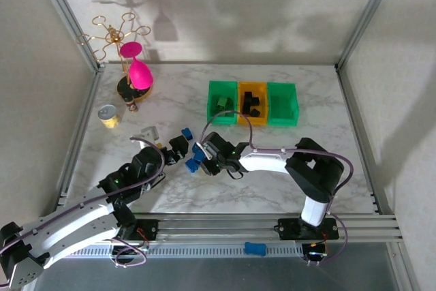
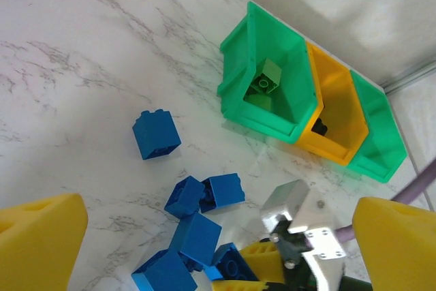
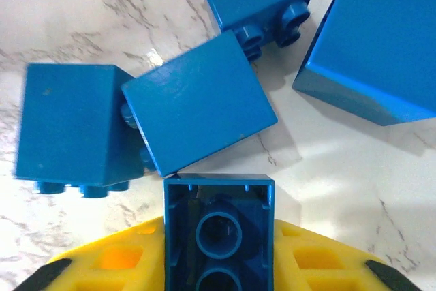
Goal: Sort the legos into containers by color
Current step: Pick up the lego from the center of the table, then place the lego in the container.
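Right gripper (image 1: 199, 157) pinches a small blue plastic studded brick (image 3: 218, 231).
We see our left gripper (image 2: 219, 236) spread wide beside it, near-left of three green and orange plastic bins (image 1: 253, 86).

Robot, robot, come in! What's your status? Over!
Left gripper open, holding nothing. Right gripper shut on blue lego. Loose blue legos crowd close around it.

Two white arms, black joints, yellow fingers (image 2: 37, 243).
The left arm (image 1: 68, 226) and right arm (image 1: 272, 161) wear glossy white shells over black joints, with lilac cables (image 1: 344, 168) looping alongside; the right gripper (image 1: 199, 156) carries a silver bracket (image 2: 296, 209) with small screws.
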Controlling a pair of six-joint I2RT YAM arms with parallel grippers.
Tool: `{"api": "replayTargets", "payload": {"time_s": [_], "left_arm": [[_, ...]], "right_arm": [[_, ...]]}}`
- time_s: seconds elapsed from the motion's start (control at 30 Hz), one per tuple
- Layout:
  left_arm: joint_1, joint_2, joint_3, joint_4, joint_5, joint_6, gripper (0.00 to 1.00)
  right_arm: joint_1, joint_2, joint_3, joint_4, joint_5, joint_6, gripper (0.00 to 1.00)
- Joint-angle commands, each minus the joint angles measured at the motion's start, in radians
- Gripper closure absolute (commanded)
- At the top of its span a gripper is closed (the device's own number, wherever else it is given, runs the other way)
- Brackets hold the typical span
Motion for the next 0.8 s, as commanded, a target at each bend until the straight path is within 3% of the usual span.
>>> {"api": "replayTargets", "payload": {"time_s": [0.0,0.13,0.27,0.43,0.77], "left_arm": [[0.011,0.011,0.028,0.014,0.003,0.006,0.00],[0.012,0.031,0.041,0.033,0.013,0.017,0.00],[0.011,0.064,0.068,0.060,0.044,0.032,0.00],[0.009,0.121,0.104,0.101,0.089,0.052,0.00],[0.007,0.247,0.163,0.188,0.147,0.083,0.00]], "right_arm": [[-0.023,-0.086,-0.015,-0.036,-0.001,0.054,0.70],[-0.075,-0.168,-0.030,-0.077,-0.007,0.099,0.71],[-0.182,-0.237,-0.033,-0.132,-0.047,0.148,0.72],[-0.308,-0.307,-0.019,-0.184,-0.011,0.159,0.72],[-0.581,-0.217,0.101,-0.173,0.084,0.177,0.72]]}}
